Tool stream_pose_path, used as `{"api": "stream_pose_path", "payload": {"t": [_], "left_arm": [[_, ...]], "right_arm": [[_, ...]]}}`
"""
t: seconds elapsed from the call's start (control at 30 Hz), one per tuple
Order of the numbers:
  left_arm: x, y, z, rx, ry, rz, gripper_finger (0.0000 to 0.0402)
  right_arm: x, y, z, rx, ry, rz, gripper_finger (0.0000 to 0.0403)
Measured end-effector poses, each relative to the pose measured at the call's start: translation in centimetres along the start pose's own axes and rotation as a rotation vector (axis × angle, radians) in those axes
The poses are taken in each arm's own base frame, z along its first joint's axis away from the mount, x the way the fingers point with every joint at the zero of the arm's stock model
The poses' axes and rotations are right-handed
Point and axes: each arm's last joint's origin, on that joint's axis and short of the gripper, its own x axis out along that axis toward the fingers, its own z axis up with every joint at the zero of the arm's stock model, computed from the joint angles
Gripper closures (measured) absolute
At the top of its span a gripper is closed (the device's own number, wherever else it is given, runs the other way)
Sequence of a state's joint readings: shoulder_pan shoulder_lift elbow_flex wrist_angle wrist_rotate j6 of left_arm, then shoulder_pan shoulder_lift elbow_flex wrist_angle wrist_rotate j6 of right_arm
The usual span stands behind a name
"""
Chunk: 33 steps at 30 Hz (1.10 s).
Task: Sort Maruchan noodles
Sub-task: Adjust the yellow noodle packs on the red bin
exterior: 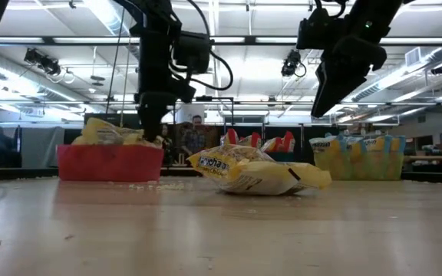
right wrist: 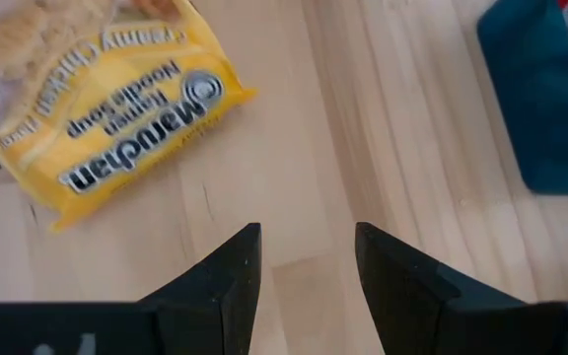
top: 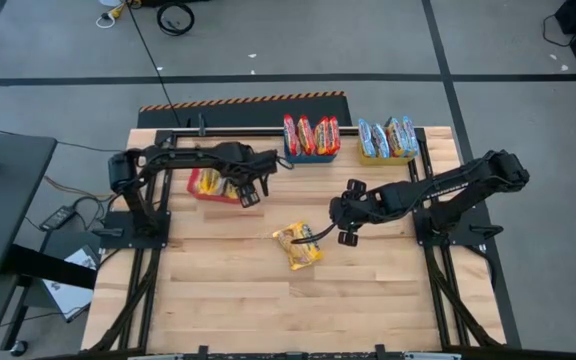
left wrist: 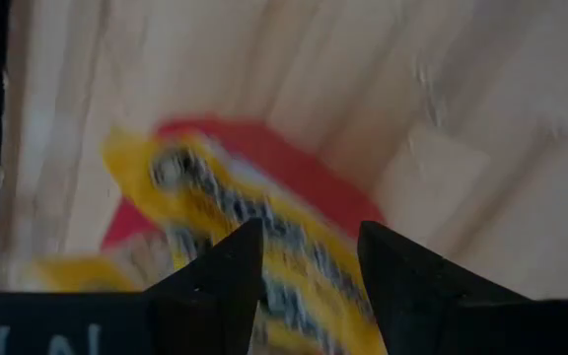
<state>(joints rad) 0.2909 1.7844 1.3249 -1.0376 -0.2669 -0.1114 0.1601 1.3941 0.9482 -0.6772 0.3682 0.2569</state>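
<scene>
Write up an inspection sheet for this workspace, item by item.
Surface: wooden table, crumbs scattered on it in the low view.
Job's things: yellow packet loose mid-table; more yellow packets in the red bin; red packets in the blue bin; blue packets in the yellow bin.
Clutter: nothing seen.
Claws: left claw open over the red bin, empty; right claw open beside the loose packet, empty.
Cables: black cable across the floor.
Surroundings: grey floor, black side table, person behind the table.
</scene>
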Motion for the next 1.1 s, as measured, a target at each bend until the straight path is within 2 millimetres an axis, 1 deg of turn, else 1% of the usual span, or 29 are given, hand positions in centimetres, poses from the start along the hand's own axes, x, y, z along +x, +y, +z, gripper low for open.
{"api": "stream_pose_path", "payload": {"t": [0.17,0.33,0.43,0.53,0.7,0.83,0.87,0.93,1.03,1.07,1.1], "left_arm": [[-1.6,-1.7,-1.3,0.097,0.084,0.014,0.0230],[-3.1,-3.7,-2.5,0.243,0.034,0.038,0.0230],[-3.4,-3.9,-3.1,0.251,-0.026,0.044,0.0230],[-2.6,-3.6,-3.6,0.225,-0.073,0.044,0.0230],[0.2,-3.0,-4.9,0.212,-0.018,0.072,0.0230],[1.0,-2.7,-5.3,0.202,-0.015,0.179,0.0234],[0.9,-2.6,-5.3,0.199,-0.018,0.190,0.0241],[0.6,-2.4,-5.1,0.187,-0.038,0.198,0.0267],[-0.1,-1.9,-4.7,0.158,-0.067,0.197,0.0335],[-0.2,-1.5,-4.6,0.143,-0.075,0.195,0.0364],[-0.3,-1.1,-4.6,0.128,-0.077,0.195,0.0382]], "right_arm": [[0.3,0.3,0.5,-0.040,-0.077,0.045,0.0232],[1.0,0.6,0.5,-0.066,-0.129,0.113,0.0232],[1.1,0.4,0.4,-0.060,-0.128,0.110,0.0232],[1.2,0.4,0.5,-0.058,-0.129,0.108,0.0232],[1.6,0.7,0.6,-0.060,-0.133,0.123,0.0232],[1.8,0.9,0.7,-0.067,-0.142,0.126,0.0232],[1.9,1.0,0.7,-0.068,-0.141,0.126,0.0232],[2.1,1.1,0.8,-0.066,-0.147,0.127,0.0232],[2.4,1.2,1.0,-0.070,-0.153,0.133,0.0232],[2.5,1.3,0.9,-0.073,-0.149,0.133,0.0232],[2.6,1.3,0.9,-0.075,-0.146,0.133,0.0232]]}}
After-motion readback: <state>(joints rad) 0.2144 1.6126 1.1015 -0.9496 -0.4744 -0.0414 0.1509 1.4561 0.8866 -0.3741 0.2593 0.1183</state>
